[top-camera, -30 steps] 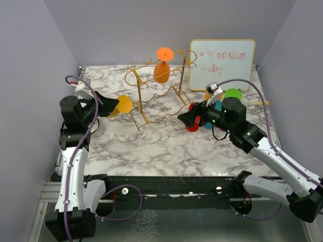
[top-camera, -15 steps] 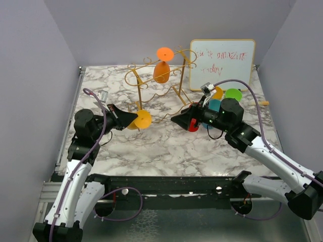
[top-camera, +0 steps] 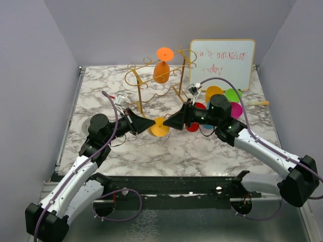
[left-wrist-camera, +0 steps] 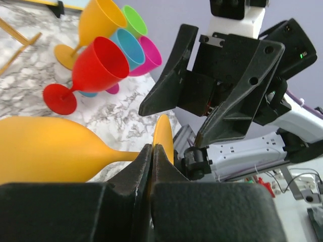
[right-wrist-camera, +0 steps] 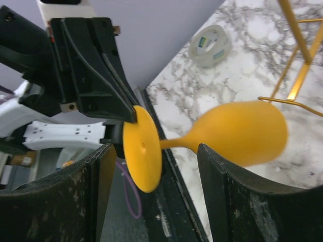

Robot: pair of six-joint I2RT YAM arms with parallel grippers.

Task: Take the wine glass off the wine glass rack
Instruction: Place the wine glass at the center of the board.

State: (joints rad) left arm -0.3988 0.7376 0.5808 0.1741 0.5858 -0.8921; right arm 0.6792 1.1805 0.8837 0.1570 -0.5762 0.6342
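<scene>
The left fingers [left-wrist-camera: 128,174] were pressed together on the rim of the yellow wine glass's round foot. The glass hung upside down in that grip, above the worktop [top-camera: 166,146], foot pointing up. The right fingers [right-wrist-camera: 96,201] stood apart, one on each side of that foot; whether they touched it could not be told.

The held glass was off the wine glass rack [top-camera: 139,96] and in front of it, between the two arms. On the rack's wavy top rails one orange wine glass [top-camera: 161,71] hung upside down, foot uppermost.

Behind the right arm a cluster of glasses stood upright and close together on the marble: a red glass [left-wrist-camera: 96,68], a teal glass [left-wrist-camera: 132,46], a magenta glass [left-wrist-camera: 149,55], a green glass [left-wrist-camera: 132,17] and an amber glass [left-wrist-camera: 98,22].

A whiteboard [top-camera: 222,63] leaned at the back right. A tape roll [right-wrist-camera: 208,45] lay near the left edge.
</scene>
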